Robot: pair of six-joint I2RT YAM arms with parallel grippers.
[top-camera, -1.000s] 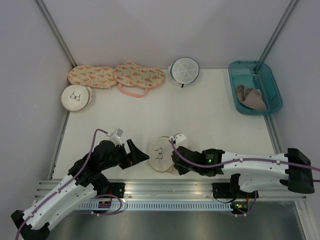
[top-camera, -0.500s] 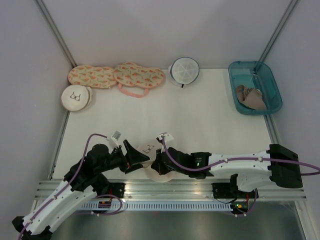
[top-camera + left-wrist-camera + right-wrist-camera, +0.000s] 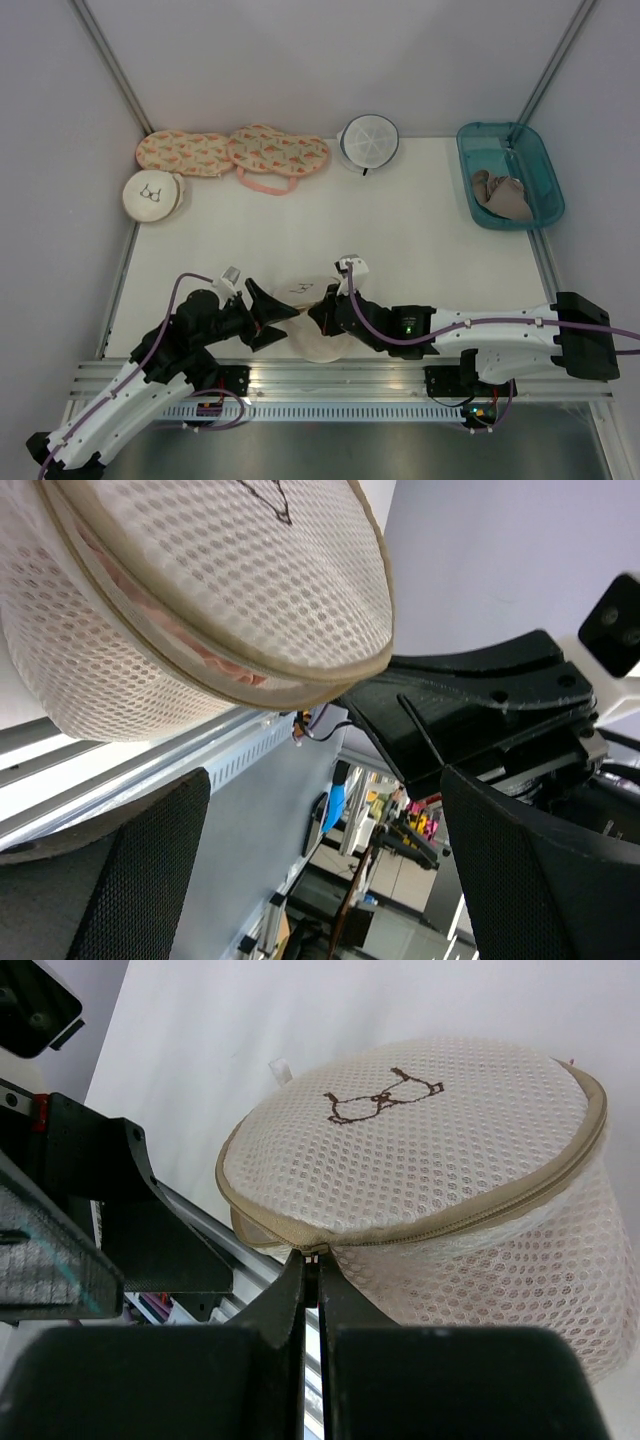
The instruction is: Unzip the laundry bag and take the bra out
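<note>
Firstly, found left hand spread apart just beside bag at worktop's near edge; glimpsed pink bra through rim gap; found right hand pinched together on zipper.

White arms, purple cables; left hand, right hand black.

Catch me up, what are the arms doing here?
Both arms are on the cream laundry bag at the near edge of the table. The right gripper is pinched shut on its rim zipper; the left gripper sits open beside it. The zipper looks partly open, and the pink bra shows inside, not yet out.
</note>
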